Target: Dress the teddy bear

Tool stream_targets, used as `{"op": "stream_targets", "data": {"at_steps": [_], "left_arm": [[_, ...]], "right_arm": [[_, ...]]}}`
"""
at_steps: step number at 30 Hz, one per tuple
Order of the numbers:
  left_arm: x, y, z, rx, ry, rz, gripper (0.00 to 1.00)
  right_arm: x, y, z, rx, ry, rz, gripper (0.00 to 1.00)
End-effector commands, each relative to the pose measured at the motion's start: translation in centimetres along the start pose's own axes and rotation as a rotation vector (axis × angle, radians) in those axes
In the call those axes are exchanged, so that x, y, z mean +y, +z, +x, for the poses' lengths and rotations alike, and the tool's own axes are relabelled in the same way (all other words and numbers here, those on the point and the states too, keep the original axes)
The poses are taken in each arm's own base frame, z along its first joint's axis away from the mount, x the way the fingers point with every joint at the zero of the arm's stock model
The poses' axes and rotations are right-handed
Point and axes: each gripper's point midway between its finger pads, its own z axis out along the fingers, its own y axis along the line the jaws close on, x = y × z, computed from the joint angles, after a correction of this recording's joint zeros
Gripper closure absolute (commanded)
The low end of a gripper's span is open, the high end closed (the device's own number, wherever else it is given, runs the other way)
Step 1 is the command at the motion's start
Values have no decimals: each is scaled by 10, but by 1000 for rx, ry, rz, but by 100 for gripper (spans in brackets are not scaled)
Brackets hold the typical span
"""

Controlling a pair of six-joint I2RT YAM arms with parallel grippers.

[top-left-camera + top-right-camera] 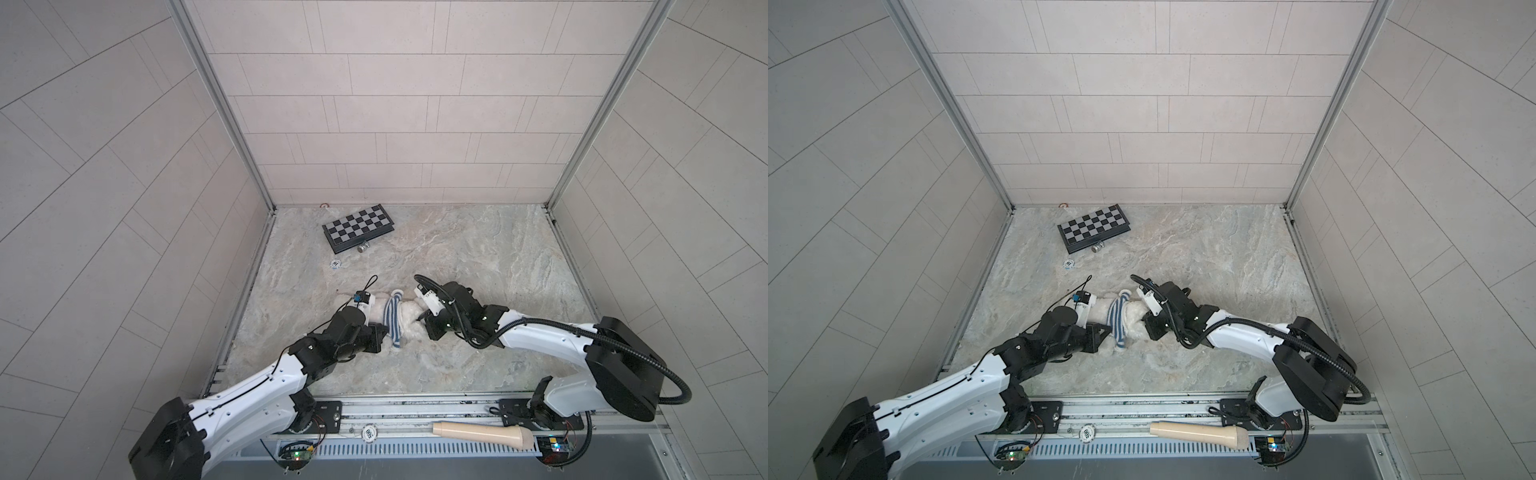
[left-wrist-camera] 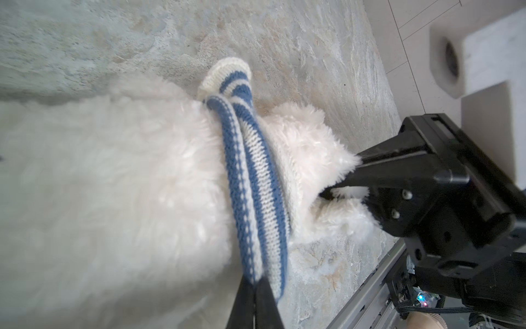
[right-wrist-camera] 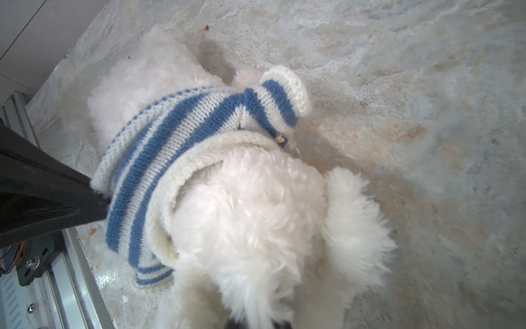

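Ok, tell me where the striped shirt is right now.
In a top view the striped shirt sits centrally, bunched around the middle of the teddy bear, between the left gripper, whose fingers pinch its hem, and the right gripper.

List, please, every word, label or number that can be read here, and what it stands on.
None is readable.
White disc on the table: dark mark, too small to read.
White disc on the front rail: dark mark, too small to read.
Striped sweater, chessboard: no lettering visible.
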Motion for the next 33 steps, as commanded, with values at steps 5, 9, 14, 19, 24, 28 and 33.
{"op": "stream_targets", "data": {"at_steps": [5,9,14,19,24,28,33], "left_arm": [[8,-12,14,79,51,-47,100],[23,-16,22,124,71,-104,100],[24,-16,8,90,66,-102,100],[-19,-2,0,130,111,80,100],[-52,14,17,218,216,143,100],[-58,27,16,188,166,164,100],[-42,43,19,188,141,67,100]], "right_arm": [[-26,-45,-26,-154,51,171,100],[-36,-67,-31,-258,66,219,100],[-37,-78,-32,-273,72,223,100],[-38,-84,-33,-302,106,227,100],[-39,-86,-39,-321,177,232,100],[-40,-83,-39,-332,257,224,100],[-40,-86,-42,-353,309,228,100]]}}
